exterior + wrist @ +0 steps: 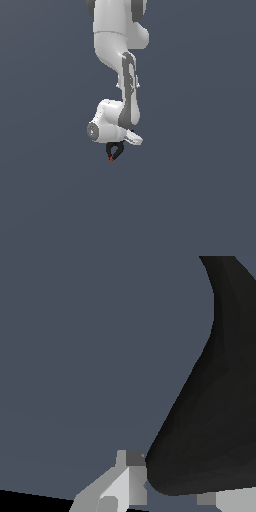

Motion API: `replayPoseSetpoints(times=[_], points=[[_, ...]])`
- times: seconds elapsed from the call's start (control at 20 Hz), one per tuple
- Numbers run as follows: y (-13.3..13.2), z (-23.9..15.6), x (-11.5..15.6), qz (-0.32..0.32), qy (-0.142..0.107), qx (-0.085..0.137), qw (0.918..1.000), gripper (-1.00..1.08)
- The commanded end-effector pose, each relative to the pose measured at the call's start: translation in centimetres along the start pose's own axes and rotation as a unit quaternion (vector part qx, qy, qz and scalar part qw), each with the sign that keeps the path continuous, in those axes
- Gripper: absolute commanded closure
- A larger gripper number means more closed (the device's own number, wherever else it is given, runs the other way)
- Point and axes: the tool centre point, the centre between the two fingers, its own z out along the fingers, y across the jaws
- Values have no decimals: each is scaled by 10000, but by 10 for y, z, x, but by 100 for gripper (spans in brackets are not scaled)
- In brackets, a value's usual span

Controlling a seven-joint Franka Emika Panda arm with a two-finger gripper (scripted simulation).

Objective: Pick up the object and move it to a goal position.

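The black spring clamp (115, 150) hangs just below the white arm's hand in the exterior view, with its red-orange tip (111, 159) pointing down. My gripper (120, 143) sits right on top of it, and its fingers are mostly hidden by the hand. In the wrist view the clamp (205, 421) fills one side as a big black shape. It reaches down between the two grey fingertips (127, 476). The gripper (172, 486) is shut on the clamp.
A plain dark blue-grey surface (200, 200) fills both views. The white arm's upper links (117, 40) come down from the top of the exterior view. No other object shows.
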Motion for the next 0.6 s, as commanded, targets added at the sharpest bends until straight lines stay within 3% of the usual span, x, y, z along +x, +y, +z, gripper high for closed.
replayPoseSetpoints(times=[0.0, 0.55], points=[[0, 0, 0, 0, 0, 1, 10000, 108], [-10, -29, -31, 0, 0, -2, 10000, 108]])
